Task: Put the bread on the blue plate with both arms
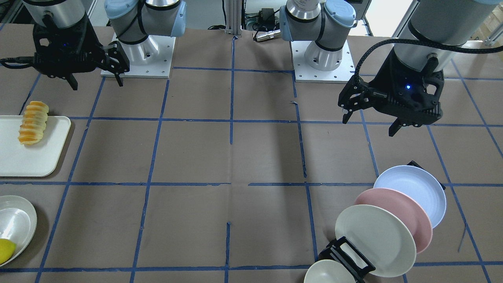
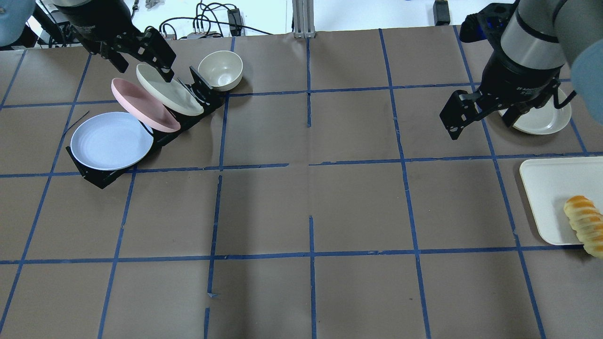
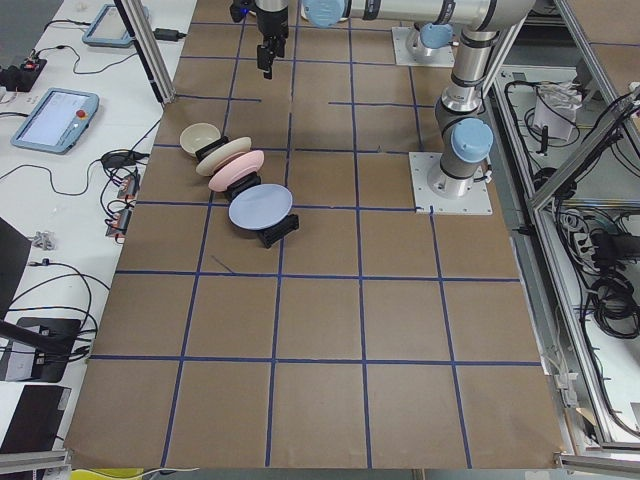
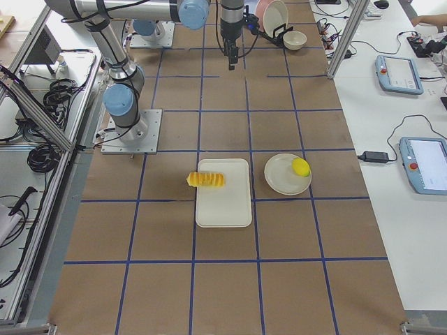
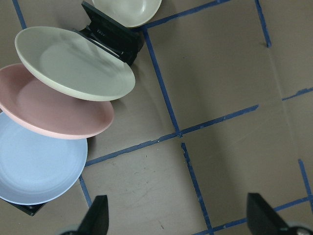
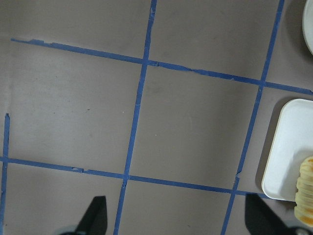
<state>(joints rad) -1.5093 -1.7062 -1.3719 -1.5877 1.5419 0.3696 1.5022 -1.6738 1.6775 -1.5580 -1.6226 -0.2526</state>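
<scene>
The bread (image 1: 33,122) lies at the corner of a white tray (image 1: 35,157), one end over the rim; it also shows in the overhead view (image 2: 584,223) and the right wrist view (image 6: 305,193). The blue plate (image 2: 110,140) leans in a black rack (image 2: 188,117), lowest of three plates; it also shows in the front view (image 1: 412,188) and the left wrist view (image 5: 34,166). My left gripper (image 2: 141,70) is open and empty, above bare table beside the rack. My right gripper (image 2: 480,129) is open and empty, above bare table left of the tray.
A pink plate (image 2: 141,106) and a cream plate (image 2: 167,89) stand in the same rack, with a cream bowl (image 2: 220,69) beyond it. A white plate (image 1: 19,224) with a yellow lemon (image 1: 6,249) sits beyond the tray. Blue tape lines grid the brown table.
</scene>
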